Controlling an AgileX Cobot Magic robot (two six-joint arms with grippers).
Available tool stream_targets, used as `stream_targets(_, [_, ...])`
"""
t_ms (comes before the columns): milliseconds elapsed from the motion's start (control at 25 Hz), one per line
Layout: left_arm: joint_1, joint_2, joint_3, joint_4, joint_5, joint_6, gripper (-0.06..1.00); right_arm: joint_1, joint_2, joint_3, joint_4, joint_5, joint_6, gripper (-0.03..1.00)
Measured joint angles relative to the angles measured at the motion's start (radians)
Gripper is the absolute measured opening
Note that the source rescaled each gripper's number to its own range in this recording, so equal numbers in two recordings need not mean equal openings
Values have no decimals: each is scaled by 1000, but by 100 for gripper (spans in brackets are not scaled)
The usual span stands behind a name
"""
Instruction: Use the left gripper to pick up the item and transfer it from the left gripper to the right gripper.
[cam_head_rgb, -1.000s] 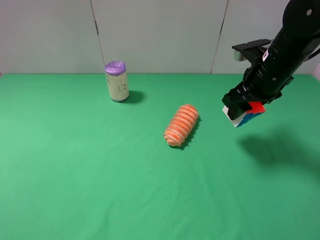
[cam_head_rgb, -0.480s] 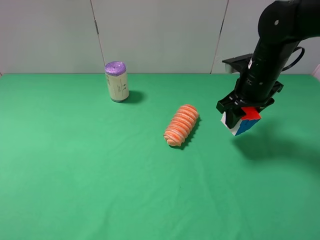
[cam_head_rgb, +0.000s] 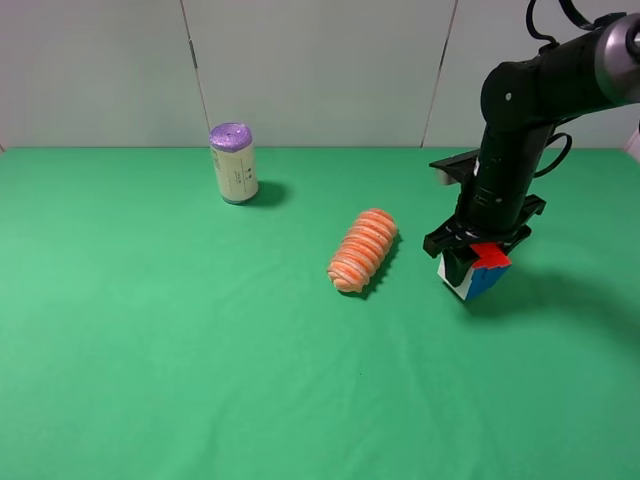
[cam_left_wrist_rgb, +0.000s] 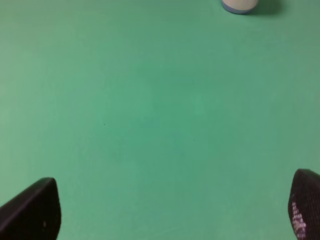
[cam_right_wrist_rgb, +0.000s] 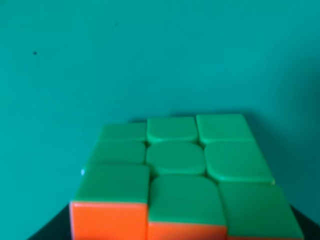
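Gripping the item (cam_head_rgb: 475, 270) between clenched black fingers — right gripper (cam_head_rgb: 476, 252), low over the green table (cam_head_rgb: 150, 350), just right of the orange ribbed roll (cam_head_rgb: 363, 250). Cube tilted, red, white and blue faces showing; from the right wrist, its green face (cam_right_wrist_rgb: 182, 165) fills the lower half of the view. Spread wide over bare cloth and holding nothing — left gripper (cam_left_wrist_rgb: 170, 210). Far back, upright: purple-topped can (cam_head_rgb: 233, 163).
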Motion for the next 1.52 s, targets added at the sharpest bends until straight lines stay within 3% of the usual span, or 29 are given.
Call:
stream_targets(600, [0,0,0,0,0,0,77,0,1,0,-3,-15,1,2])
stream_targets(720, [0,0,0,0,-1,0,77,0,1,0,0,-15,27,69])
stream_targets(800, [0,0,0,0,-4,0,77,0,1,0,0,-15,35,89])
stream_targets(920, [0,0,0,0,-4,0,77,0,1,0,0,-15,39,97])
stream_targets(1520, [0,0,0,0,-4,0,77,0,-97,0,0,20,41,100])
